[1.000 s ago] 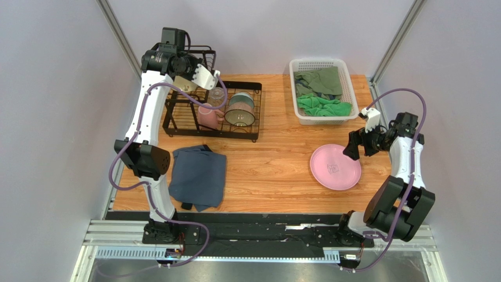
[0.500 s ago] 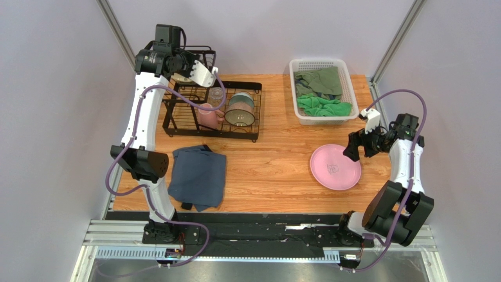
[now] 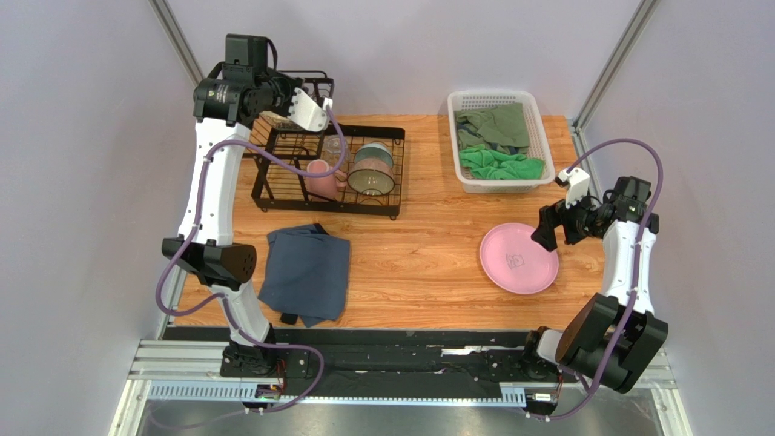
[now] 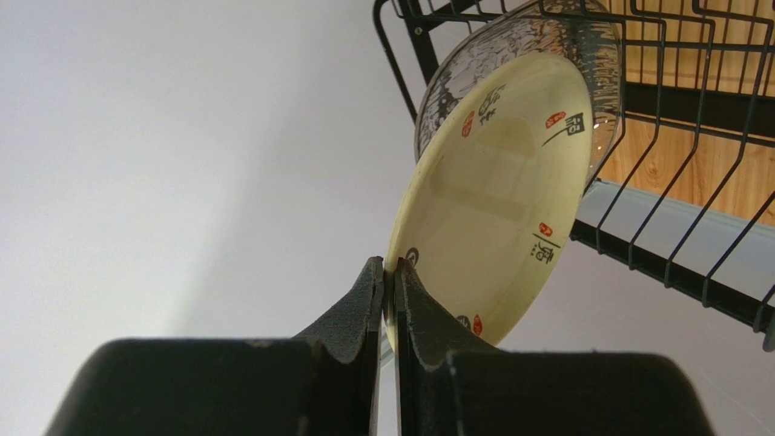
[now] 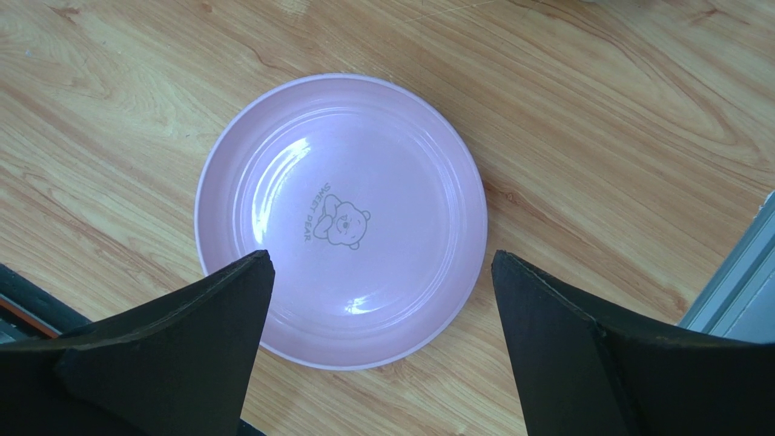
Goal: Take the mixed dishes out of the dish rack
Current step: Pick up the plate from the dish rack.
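While pink plate (image 5: 341, 218) lies unloaded right, my left gripper (image 4: 389, 300) pinches cream plate (image 4: 496, 200) at far-left dish rack (image 3: 289, 189) | right gripper (image 5: 380, 263) spread | mug (image 3: 320, 178), bowl (image 3: 371, 171) pending

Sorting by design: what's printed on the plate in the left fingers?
Black and red characters on the cream plate; best in left wrist view.

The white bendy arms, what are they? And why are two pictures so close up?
They are two robot arms mounted on a metal rail along a wooden table. The wide picture comes from a camera above. The close-ups come from a camera on each wrist. The left gripper pinches the rim of a cream plate at the black dish rack. The right gripper hangs open over a pink plate lying on the table. A pink mug and a bowl sit in the rack. A blue cloth and a white basket of green cloths are there too.
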You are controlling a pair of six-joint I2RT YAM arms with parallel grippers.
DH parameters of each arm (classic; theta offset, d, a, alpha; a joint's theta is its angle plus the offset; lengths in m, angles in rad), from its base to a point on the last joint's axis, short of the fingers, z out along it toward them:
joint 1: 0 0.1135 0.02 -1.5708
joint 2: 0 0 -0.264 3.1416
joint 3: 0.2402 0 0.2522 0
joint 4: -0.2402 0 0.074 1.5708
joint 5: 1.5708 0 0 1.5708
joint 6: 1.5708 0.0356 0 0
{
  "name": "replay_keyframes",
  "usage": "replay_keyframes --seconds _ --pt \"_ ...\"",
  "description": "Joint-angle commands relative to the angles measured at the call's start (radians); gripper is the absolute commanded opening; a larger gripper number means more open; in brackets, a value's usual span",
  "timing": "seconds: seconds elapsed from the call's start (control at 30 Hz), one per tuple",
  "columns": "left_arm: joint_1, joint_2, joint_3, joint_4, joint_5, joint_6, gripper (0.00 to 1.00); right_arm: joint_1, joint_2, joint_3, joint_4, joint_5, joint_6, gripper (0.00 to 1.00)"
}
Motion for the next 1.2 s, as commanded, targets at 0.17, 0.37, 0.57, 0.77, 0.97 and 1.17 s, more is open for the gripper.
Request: replay_keyframes --seconds 0.17,0.37,0.57,0.77,0.97,1.17 --pt "0.005 -0.19 0.021 0.014 0.157 -0.175 0.0 0.004 -0.079 0.127 -0.116 -0.112 0.007 0.97" --pt "0.004 -0.288 -0.06 0.012 0.283 -0.372 0.0 0.07 -0.121 0.233 -0.16 -0.179 0.084 0.98" --pt "-0.018 -0.427 -0.255 0.094 0.468 -0.656 0.0 0.278 -0.199 0.266 0.013 -0.158 0.337 0.98" --pt "-0.059 -0.559 -0.488 0.233 0.578 -0.89 0.0 0.5 -0.193 0.316 0.192 -0.129 0.593 0.98" --pt "-0.108 -0.632 -0.663 0.377 0.619 -1.078 0.0 0.732 -0.139 0.344 0.282 -0.011 0.679 0.95" --pt "-0.116 -0.67 -0.75 0.492 0.653 -1.249 0.0 0.887 -0.103 0.321 0.403 0.072 0.722 0.89"
